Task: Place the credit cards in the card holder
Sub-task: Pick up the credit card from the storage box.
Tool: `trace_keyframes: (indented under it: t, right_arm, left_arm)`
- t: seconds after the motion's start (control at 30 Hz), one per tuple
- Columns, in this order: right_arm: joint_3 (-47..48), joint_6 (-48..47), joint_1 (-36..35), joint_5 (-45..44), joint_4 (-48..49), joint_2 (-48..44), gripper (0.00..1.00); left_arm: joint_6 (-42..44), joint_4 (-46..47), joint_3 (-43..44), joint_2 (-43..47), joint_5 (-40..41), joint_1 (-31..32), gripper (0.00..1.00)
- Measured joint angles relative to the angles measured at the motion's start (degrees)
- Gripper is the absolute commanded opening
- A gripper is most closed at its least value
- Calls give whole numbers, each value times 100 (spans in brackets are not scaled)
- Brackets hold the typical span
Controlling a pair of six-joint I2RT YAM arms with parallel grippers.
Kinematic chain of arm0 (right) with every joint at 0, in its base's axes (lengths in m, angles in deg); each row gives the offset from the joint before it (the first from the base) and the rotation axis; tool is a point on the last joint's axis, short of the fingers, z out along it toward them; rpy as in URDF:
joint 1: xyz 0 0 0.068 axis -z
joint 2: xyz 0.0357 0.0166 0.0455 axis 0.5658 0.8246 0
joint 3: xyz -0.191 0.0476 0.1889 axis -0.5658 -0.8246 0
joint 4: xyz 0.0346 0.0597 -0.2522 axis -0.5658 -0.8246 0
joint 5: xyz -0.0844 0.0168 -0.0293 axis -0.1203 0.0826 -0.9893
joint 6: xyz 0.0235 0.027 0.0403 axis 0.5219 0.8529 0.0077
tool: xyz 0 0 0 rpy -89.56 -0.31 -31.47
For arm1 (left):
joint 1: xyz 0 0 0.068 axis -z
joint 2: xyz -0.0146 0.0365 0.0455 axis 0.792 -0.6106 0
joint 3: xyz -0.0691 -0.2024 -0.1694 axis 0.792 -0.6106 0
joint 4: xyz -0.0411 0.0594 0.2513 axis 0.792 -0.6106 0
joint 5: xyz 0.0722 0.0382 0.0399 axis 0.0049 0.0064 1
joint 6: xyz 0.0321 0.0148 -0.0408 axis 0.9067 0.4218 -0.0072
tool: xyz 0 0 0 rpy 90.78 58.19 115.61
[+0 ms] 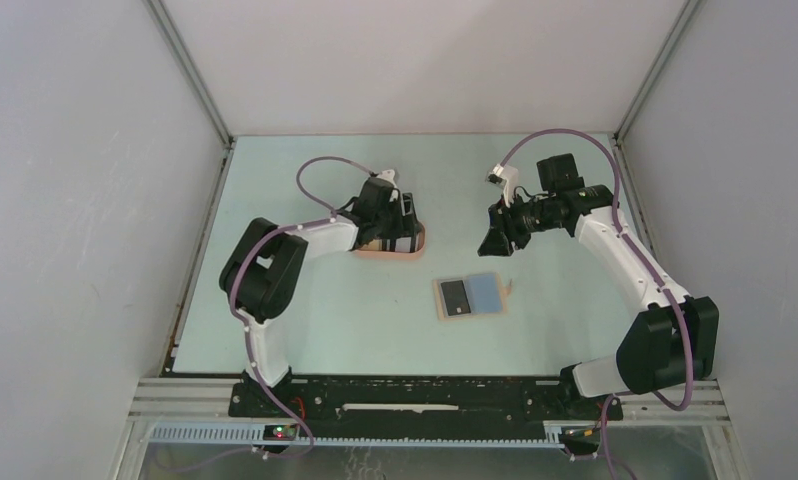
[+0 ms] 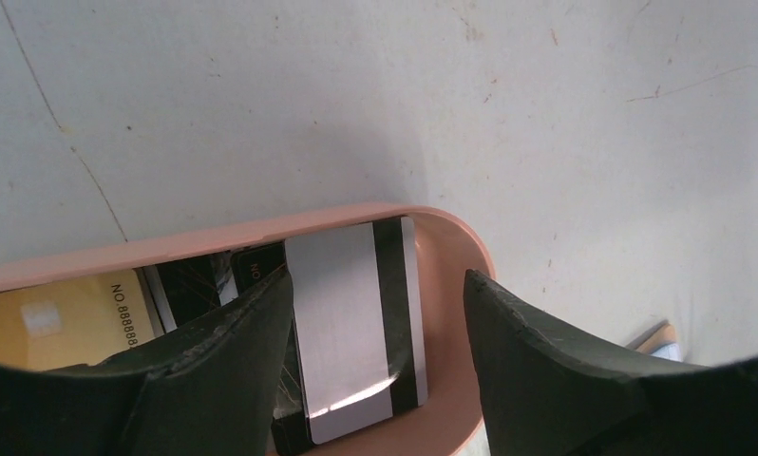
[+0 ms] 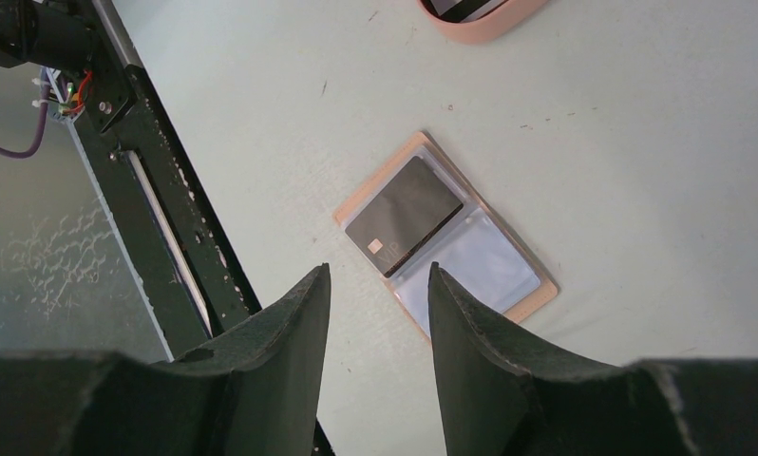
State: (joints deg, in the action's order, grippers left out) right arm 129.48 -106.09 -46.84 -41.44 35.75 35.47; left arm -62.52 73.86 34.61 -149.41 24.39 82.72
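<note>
**Overhead and wrist views.** Nearest the arm bases, the card holder [image 1: 472,296] lies opened flat on the pale green surface [image 1: 325,330], roughly midway between the two arms. A black card [image 3: 406,216] sits on its left half as seen from above. The right half shows pale blue — an empty clear plastic sleeve.

Farther back on the left, a peach tray [image 2: 451,275] holds the other credit cards. A white striped card [image 2: 342,323] lies on top, with a dark card [image 2: 256,258] partly beneath it and a yellow card [image 2: 62,323] to one side. The left pincer [image 2: 375,282] is poised low over the tray, released, its jaws apart above the striped card and grasping nothing.

Farther back on the right, the right pincer [image 3: 375,275] hangs above the surface beyond the card holder — released, nothing between its jaws.
</note>
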Motion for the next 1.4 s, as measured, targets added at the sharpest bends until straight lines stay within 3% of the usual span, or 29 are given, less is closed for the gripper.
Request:
trace_keyframes:
  t: [0.27,1.1,1.4]
  right_arm:
    - [0,0,4,0,0,0,50]
    - [0,0,39,2,-2,0,51]
    - [0,2,79,48,-2,0,50]
  left_arm:
    - [-81,122,0,-28,-678,-142,65]
    - [-1001,2625,-820,-33,-3080,-461,54]
    - [-1189,2986,-820,-216,-3626,-461,51]
